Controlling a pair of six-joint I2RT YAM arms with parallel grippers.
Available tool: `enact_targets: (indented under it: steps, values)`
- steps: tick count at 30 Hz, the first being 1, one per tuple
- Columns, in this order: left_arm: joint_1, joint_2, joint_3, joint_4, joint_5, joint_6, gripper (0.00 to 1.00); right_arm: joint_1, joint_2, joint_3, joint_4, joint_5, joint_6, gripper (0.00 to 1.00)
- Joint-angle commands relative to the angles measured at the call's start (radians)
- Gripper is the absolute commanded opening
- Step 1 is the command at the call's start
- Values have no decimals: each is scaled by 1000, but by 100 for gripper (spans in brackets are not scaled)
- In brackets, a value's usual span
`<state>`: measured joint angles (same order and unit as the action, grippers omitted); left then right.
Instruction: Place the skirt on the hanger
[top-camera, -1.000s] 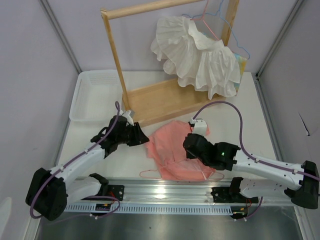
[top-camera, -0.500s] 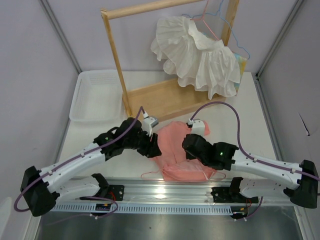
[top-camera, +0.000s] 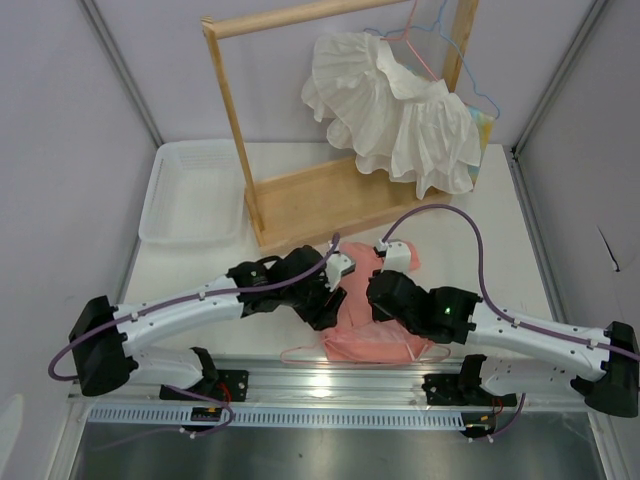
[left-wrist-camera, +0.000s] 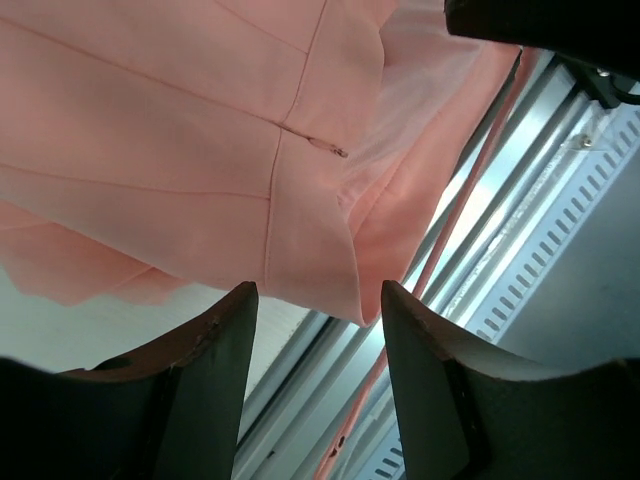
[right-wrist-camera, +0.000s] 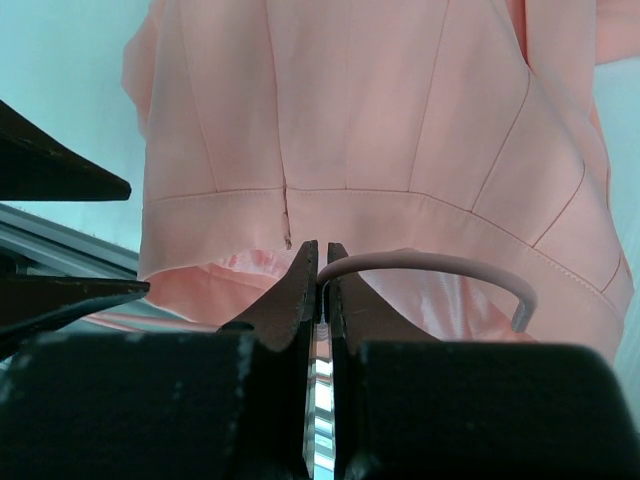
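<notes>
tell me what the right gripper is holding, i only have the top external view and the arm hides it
observer: the right wrist view shows the right gripper shut on the thin wire of the hanger, just above the skirt.
operator: and the left one, open or closed
observer: open. In the left wrist view the left gripper has its jaws wide, with the skirt's edge by the zip in line with the gap, not pinched.
</notes>
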<state>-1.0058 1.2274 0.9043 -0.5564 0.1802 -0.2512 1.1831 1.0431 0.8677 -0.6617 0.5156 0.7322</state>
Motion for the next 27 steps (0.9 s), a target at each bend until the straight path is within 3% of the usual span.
enact_targets:
  steps: [1,6,15,19,22,27]
  values:
    - [-63,49,71,-48,-132,50,58,7,-15,17,-6,32,10,0]
    - [-128,142,125,-108,-287,72,57,9,-17,19,-3,34,9,0]
    - [-160,215,148,-140,-426,81,54,10,-28,14,-9,35,16,0]
    - [-159,233,151,-148,-501,61,34,12,-35,14,-15,43,22,0]
    - [-149,241,146,-151,-544,18,2,13,-43,13,-19,53,26,0]
    - [-83,161,55,-128,-562,-80,0,9,-52,16,-42,86,52,0]
